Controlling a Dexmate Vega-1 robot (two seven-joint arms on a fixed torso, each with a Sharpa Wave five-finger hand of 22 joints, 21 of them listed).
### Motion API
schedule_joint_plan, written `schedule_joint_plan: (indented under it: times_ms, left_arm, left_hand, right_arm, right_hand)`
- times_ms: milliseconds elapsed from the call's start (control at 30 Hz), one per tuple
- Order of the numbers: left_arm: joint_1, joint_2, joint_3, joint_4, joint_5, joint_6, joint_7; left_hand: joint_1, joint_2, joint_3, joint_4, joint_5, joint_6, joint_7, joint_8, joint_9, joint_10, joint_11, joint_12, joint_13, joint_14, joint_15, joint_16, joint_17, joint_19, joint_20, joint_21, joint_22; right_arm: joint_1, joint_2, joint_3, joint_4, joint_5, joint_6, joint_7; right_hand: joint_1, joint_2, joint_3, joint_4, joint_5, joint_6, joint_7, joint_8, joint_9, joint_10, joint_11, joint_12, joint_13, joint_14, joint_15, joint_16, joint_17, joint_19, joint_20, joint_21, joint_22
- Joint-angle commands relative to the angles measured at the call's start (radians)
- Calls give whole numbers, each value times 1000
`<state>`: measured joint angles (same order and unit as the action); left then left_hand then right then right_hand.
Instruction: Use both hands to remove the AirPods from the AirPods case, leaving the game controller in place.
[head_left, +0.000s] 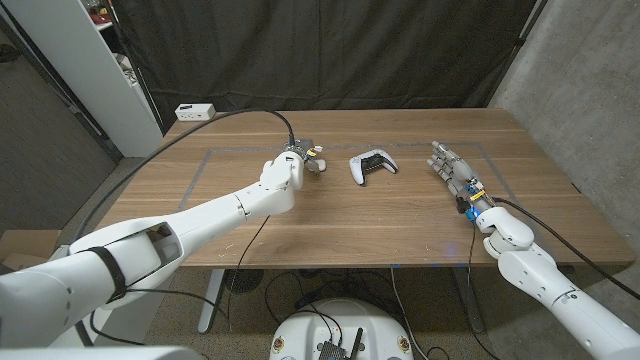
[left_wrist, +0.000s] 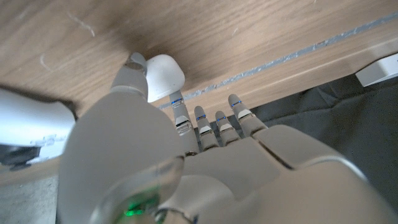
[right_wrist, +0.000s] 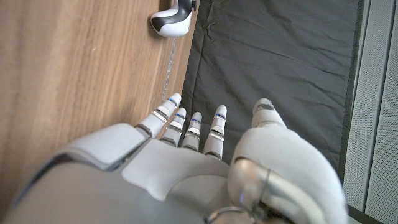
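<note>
Nearest the robot, on the right side of the wooden table (head_left: 400, 225), the right hand (head_left: 455, 175) stands with its fingers (right_wrist: 186, 127) straight and apart, grasping nothing; it waits well clear of the work, probably until the case is steady enough for it to join in. Farther in, near the middle, the game controller (head_left: 372, 167) lies alone, touched by neither hand, as the task wants. Just left of it, at about the same depth, the left hand (head_left: 297, 160) reaches over the AirPods case (left_wrist: 163, 76). From the wrist camera the white case sits on the wood, with the thumb (left_wrist: 132, 73) against its side and the other fingers beside it. Whether that is a grip or only a touch, I cannot tell. The case looks closed, so the AirPods are presumably inside.
</note>
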<state>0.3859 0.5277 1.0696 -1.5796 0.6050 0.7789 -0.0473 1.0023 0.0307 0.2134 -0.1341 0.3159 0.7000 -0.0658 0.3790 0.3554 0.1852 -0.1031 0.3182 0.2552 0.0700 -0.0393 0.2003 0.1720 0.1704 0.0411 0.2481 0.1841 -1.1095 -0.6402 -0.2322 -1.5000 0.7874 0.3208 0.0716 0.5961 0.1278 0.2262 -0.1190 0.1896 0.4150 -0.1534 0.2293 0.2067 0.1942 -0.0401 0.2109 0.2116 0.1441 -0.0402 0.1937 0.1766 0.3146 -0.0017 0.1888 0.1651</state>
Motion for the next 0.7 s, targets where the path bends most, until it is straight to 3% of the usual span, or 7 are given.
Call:
schedule_joint_plan:
  times_ms: [33,100,267,433,700]
  left_arm:
    - [44,85,-52,-171,53,-43,32]
    - [53,94,-67,-182,59,-73,49]
    - [72,101,-100,-186,64,-147,77]
    - [69,92,-109,-180,90,-196,73]
    - [43,37,-104,-180,169,-200,48]
  left_hand:
    - [20,27,-9,2,-5,132,-53,73,62,4,2,0,1,5,-31,-1,2,7,-3,2,5]
    - [21,27,-13,2,-7,128,-53,72,65,4,2,-1,1,6,-32,-3,2,7,-3,1,5]
    - [22,27,-19,4,-10,129,-53,74,71,9,-1,-1,1,8,-34,-4,2,9,-4,0,5]
    - [25,27,-25,5,-12,124,-49,75,77,8,0,-3,2,9,-35,-6,2,10,-3,-1,5]
    - [26,28,-35,8,-15,111,-57,71,85,4,3,-7,3,5,-37,-10,2,9,-3,-5,5]
  right_arm:
    - [-31,-80,22,-150,52,-158,-43]
    - [-40,-99,29,-189,59,-200,-73]
    - [-50,-138,37,-256,58,-274,-122]
    - [-44,-166,44,-284,72,-334,-137]
    - [19,-242,58,-270,110,-430,-51]
  right_hand:
    - [23,-3,3,-15,-2,21,-17,5,3,2,10,0,5,15,-64,6,1,13,14,7,5]
    - [34,-3,4,-23,-8,32,17,2,4,5,14,1,6,23,-59,8,5,20,18,7,6]
    - [56,-6,9,-33,-11,71,55,10,5,30,20,10,6,55,-50,17,6,53,23,16,6]
    - [65,-8,10,-35,-11,105,65,19,5,54,18,18,7,78,-46,24,8,74,23,20,7]
    - [78,-10,12,-39,-11,125,74,22,6,74,26,24,8,97,-35,29,10,89,26,22,7]
